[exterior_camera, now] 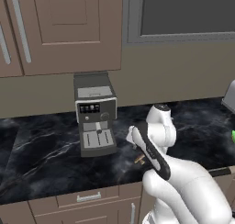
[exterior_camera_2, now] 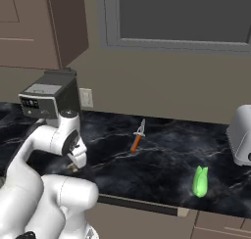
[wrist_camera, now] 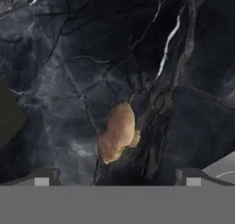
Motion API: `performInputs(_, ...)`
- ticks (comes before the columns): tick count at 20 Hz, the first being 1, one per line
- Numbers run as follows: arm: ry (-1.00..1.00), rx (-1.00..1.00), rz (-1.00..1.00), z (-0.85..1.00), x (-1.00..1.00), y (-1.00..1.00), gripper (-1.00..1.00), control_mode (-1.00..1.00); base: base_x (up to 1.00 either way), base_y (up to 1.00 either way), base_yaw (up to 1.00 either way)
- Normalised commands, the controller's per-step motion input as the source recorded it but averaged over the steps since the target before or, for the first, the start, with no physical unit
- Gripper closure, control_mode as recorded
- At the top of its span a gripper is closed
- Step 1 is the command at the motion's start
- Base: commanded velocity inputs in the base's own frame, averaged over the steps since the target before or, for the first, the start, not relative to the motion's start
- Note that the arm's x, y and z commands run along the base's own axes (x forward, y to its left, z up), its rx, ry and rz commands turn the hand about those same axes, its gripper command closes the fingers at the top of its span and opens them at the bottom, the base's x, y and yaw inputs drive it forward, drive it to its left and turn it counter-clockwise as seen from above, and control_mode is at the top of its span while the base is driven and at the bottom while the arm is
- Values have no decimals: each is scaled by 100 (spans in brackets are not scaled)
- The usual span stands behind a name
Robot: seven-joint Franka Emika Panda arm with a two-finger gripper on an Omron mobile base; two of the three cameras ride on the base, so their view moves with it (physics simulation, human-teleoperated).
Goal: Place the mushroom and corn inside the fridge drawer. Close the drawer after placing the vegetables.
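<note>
A tan-brown mushroom (wrist_camera: 117, 132) lies on the black marble counter (wrist_camera: 69, 58). My gripper (wrist_camera: 117, 178) hangs open just above it, and the two fingertips (wrist_camera: 43, 178) stand wide apart on either side, touching nothing. From the base cameras the mushroom (exterior_camera: 140, 159) peeks out beside my forearm, right under the hand (exterior_camera_2: 74, 163). The corn (exterior_camera_2: 200, 180), in a green husk, lies far to the right near the counter's front edge, and a sliver of the corn (exterior_camera: 233, 136) shows at the frame's edge. The fridge drawer is out of view.
A coffee machine (exterior_camera: 95, 113) stands on the counter left of the arm. An orange-handled knife (exterior_camera_2: 137, 137) lies mid-counter, and a toaster (exterior_camera_2: 241, 135) sits at the far right. Wall cabinets (exterior_camera: 59, 30) hang above, with counter drawers (exterior_camera: 87, 198) below.
</note>
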Motion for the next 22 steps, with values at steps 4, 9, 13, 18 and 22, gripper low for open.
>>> performInputs(4, 0, 0, 0, -76, 0, -12, -100, -100, 0, 0, 0)
performInputs(9, 0, 0, 0, -69, 3, -3, -100, -100, 0, 0, 0)
performInputs(13, -1, 0, 0, -77, 14, 0, -100, -100, 0, 0, 0)
performInputs(18, -5, 0, 0, -71, -11, 0, -100, -100, 0, 0, 0)
performInputs(22, -7, 0, 0, -63, -36, 0, -100, -100, 0, 0, 0)
